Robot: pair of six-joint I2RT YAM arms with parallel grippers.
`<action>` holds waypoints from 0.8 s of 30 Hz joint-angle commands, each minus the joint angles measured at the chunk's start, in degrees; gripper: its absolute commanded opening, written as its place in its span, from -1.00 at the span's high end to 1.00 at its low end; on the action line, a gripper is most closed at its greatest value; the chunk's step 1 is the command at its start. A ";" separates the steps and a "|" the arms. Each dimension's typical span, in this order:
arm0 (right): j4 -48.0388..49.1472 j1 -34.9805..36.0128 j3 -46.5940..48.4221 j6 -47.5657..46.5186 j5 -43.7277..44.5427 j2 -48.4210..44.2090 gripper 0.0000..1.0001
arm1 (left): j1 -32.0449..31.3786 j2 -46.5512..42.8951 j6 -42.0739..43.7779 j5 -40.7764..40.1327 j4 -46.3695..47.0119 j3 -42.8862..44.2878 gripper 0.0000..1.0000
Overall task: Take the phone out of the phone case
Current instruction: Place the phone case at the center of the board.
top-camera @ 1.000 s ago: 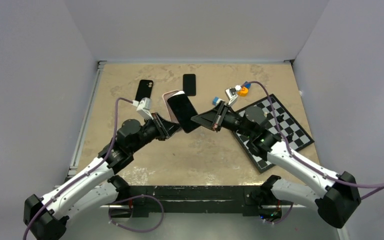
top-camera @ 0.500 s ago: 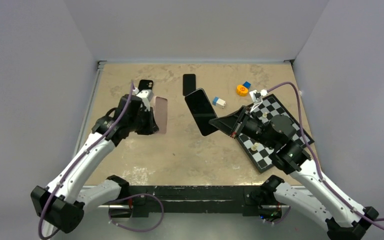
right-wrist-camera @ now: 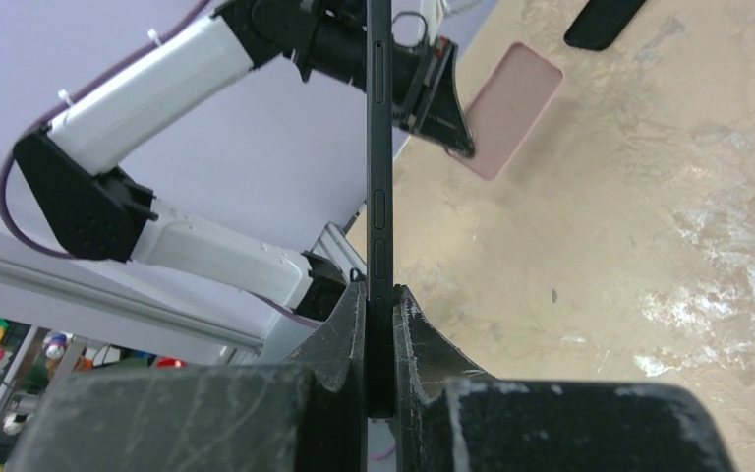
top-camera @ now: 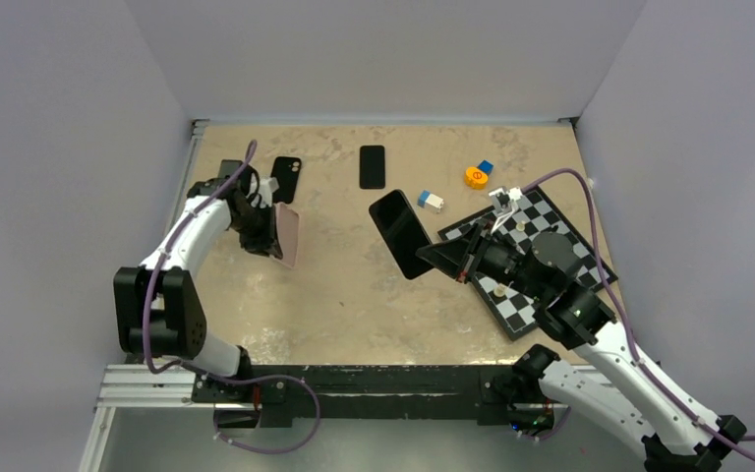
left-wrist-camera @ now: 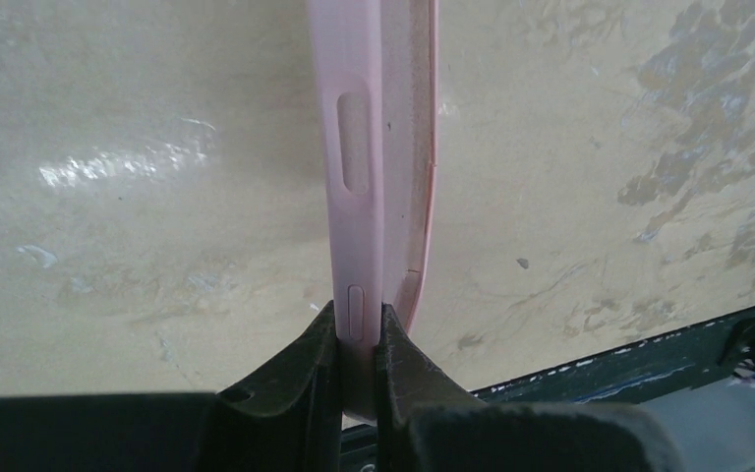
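My left gripper (top-camera: 263, 228) is shut on the empty pink phone case (top-camera: 287, 236) and holds it above the table at the left. In the left wrist view the case (left-wrist-camera: 369, 147) runs up from between the fingers (left-wrist-camera: 305, 364), edge on. My right gripper (top-camera: 435, 258) is shut on the black phone (top-camera: 400, 232) and holds it in the air over the table's middle, apart from the case. In the right wrist view the phone (right-wrist-camera: 379, 147) stands edge on between the fingers (right-wrist-camera: 339, 339), and the pink case (right-wrist-camera: 511, 108) shows beyond it.
Two more black phones lie at the back: one with a camera cutout (top-camera: 286, 178) at the left and one (top-camera: 373, 166) in the middle. A small white and blue block (top-camera: 431, 201), an orange disc (top-camera: 475, 177) and a checkerboard (top-camera: 536, 258) lie at the right.
The phone has come out of the case. My left arm has swung back and left with the pink case. My right arm has drawn right with the phone.
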 commanded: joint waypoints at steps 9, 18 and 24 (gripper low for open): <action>5.83 -0.57 -1.27 -0.90 -2.02 -1.15 1.00 | 9.82 14.62 6.22 11.90 -1.53 12.34 1.00; 7.80 -0.69 -1.41 0.73 -1.79 0.49 1.00 | 10.10 21.65 5.30 7.33 -4.36 16.11 1.00; 9.49 -0.82 -0.96 1.79 -1.51 2.64 1.00 | 10.44 23.07 4.79 5.06 -4.06 15.86 0.80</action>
